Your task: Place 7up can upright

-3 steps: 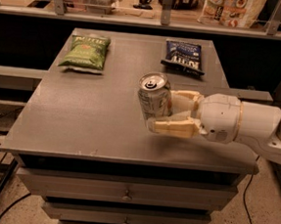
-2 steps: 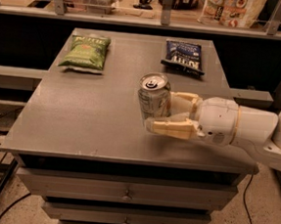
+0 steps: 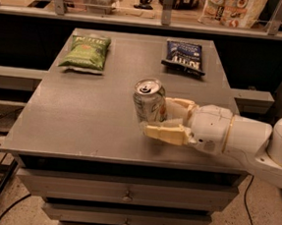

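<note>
The 7up can [image 3: 149, 104] is whitish-silver with a silver pull-tab top. It is upright over the middle of the grey table [image 3: 81, 124], slightly right of centre. My gripper [image 3: 166, 119] reaches in from the right on its white arm [image 3: 228, 134]. One cream finger [image 3: 163, 133] lies in front of the can's lower part. The other finger [image 3: 181, 106] lies behind the can's right side. The fingers are closed around the can, whose base looks to be a little above the table surface.
A green chip bag [image 3: 86, 53] lies at the back left of the table and a dark blue chip bag [image 3: 184, 56] at the back right. Drawers [image 3: 126, 197] sit under the table front. A shelf with goods [image 3: 229, 6] runs behind.
The can and my gripper have shifted together very slightly left and toward the table front. The hold on the can looks the same.
</note>
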Tool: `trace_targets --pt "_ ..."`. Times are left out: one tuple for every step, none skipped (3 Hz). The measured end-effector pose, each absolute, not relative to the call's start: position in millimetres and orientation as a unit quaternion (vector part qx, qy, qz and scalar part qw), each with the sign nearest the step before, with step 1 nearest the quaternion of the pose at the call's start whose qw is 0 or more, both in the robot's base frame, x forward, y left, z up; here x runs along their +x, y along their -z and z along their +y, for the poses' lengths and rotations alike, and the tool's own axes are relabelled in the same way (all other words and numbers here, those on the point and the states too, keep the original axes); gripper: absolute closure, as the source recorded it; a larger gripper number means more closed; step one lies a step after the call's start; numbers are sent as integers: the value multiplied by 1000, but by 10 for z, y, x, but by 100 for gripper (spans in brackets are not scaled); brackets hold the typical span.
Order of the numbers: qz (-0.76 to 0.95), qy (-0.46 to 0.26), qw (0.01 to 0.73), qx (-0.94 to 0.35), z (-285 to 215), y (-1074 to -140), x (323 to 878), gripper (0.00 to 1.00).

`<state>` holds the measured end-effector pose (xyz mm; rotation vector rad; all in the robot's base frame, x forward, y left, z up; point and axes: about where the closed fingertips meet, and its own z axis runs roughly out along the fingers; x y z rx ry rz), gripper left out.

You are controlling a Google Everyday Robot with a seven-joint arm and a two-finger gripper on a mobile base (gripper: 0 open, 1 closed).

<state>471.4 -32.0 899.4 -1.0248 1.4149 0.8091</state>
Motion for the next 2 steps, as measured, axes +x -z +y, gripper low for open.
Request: trace_targets --pt "615 -334 577 -421 -291 -8890 4721 100" --pt "623 -337 579 -404 -273 -8765 4725 100"
